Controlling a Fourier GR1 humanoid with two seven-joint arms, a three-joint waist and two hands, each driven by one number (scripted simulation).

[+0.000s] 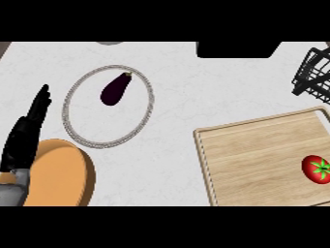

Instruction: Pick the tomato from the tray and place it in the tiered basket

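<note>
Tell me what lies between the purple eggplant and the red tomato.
In the head view, the eggplant and tomato are separated by the silver ring-shaped plate's rim, bare white counter, then the wooden tray's surface.

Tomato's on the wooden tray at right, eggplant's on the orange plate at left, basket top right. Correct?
One thing is off. In the head view the eggplant lies on the clear, bead-rimmed plate, not on the orange plate, which sits nearer, beside the left hand. The tomato is on the wooden tray, basket top right.
</note>
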